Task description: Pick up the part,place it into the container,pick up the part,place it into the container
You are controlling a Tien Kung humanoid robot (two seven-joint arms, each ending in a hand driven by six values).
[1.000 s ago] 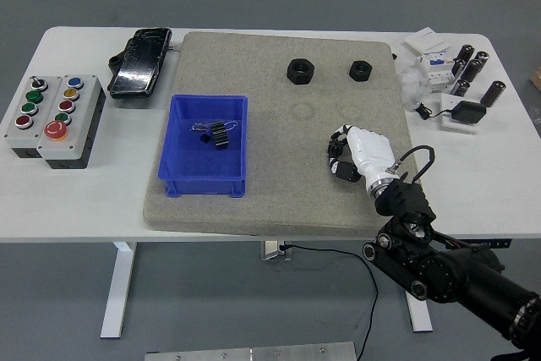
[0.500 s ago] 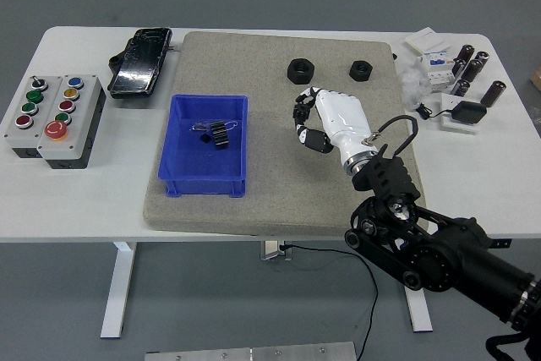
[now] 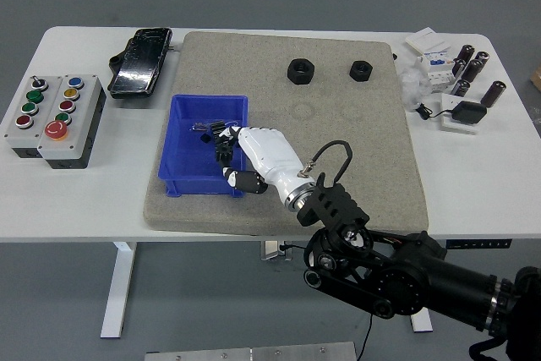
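Hovering over blue container [image 3: 182,137]: right hand [image 3: 254,158], fingers seemingly curled.

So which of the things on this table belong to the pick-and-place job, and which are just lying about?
Job:
- blue container
- small black part in it
- right hand, over the container's right wall

Lying about:
- two black nuts on the grey mat
- button box
- black device
- white boxes and dark cylinders

Blue container [image 3: 182,151]: open-topped rectangular bin, upright on the grey mat's left part. 2 black hex nuts [image 3: 299,70] [image 3: 361,70]: flat, apart, near mat's far edge.
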